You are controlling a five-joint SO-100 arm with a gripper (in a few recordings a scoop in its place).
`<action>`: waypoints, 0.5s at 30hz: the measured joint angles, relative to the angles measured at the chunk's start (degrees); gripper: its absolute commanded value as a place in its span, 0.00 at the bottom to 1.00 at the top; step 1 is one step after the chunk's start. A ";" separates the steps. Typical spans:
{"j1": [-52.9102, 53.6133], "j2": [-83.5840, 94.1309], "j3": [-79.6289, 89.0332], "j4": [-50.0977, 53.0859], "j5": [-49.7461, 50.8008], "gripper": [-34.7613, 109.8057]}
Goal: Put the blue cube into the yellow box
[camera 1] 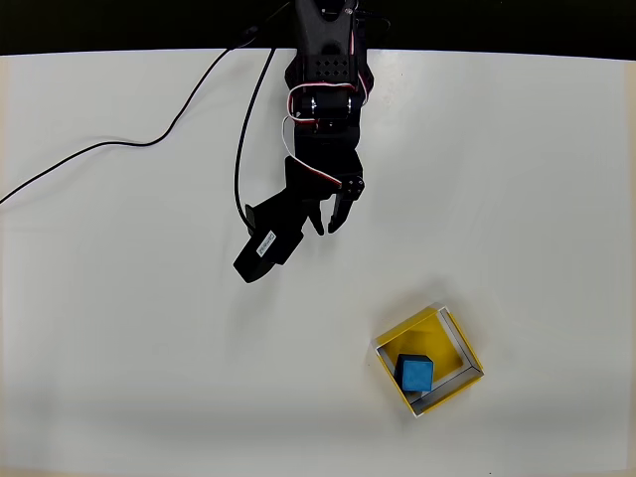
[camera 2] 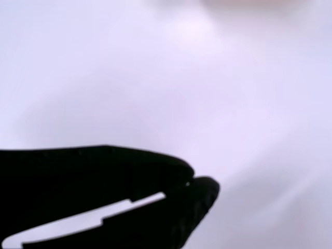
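In the overhead view the blue cube [camera 1: 415, 373] lies inside the yellow box [camera 1: 452, 343], close to the box's lower left wall, on the white table at the lower right. My black gripper [camera 1: 327, 226] hangs well up and to the left of the box, apart from both, with its fingertips together and nothing between them. In the wrist view the gripper [camera 2: 192, 182] shows as a dark shape with its tips touching over blurred white table.
A black cable [camera 1: 149, 139] runs across the table's upper left to the arm base [camera 1: 326, 60]. The table's far edge meets a dark strip along the top of the overhead view.
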 measured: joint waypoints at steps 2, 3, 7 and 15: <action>1.14 4.48 3.16 1.67 0.00 0.24; 2.11 6.50 5.19 2.64 0.00 0.24; 3.69 11.95 10.72 6.68 -0.53 0.24; 5.36 13.54 10.90 19.07 -1.76 0.24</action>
